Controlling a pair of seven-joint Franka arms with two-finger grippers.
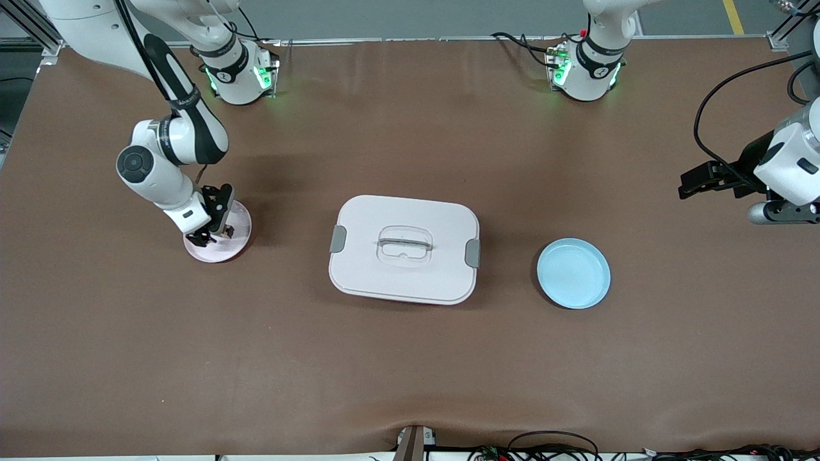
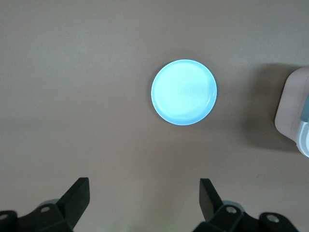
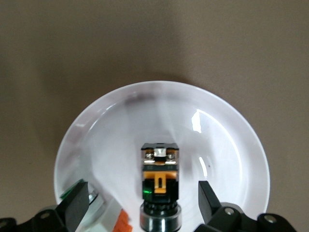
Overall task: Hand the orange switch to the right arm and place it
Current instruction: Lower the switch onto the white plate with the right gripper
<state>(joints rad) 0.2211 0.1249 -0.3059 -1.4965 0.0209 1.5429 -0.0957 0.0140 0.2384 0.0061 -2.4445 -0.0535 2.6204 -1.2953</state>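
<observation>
The orange switch [image 3: 160, 186], a small black block with an orange band and a dark round end, lies on the pink plate [image 3: 217, 125]. My right gripper [image 3: 141, 185] hangs low over that plate [image 1: 238, 246], open, with a finger on either side of the switch and neither touching it. In the front view the right gripper [image 1: 214, 227] hides the switch. My left gripper [image 1: 688, 186] waits in the air at the left arm's end of the table. It is open with nothing between its fingers [image 2: 79, 191].
A small whitish part [image 3: 104, 212] with orange and green bits also lies on the pink plate, beside the switch. A white lidded box [image 1: 403, 256] with a handle stands mid-table. A light blue plate [image 1: 573, 273] sits between the box and the left arm's end.
</observation>
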